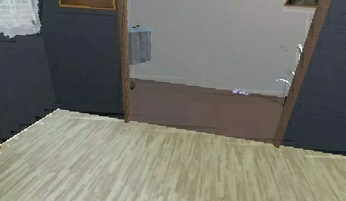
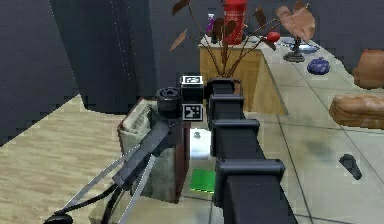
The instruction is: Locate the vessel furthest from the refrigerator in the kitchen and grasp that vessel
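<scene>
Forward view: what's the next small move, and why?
Probably keep the base still rather than drive ahead toward the open doorway. The plank floor up to it lies bare, but the kitchen counter is already beside me, on the arm side.

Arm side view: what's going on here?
The Stretch faces a doorway across a wood floor. To the side, its arm reaches out, with the gripper in front of a small box standing on the tiled countertop. I can't tell whether it holds anything. Farther out stands a plant with leafy branches.
</scene>
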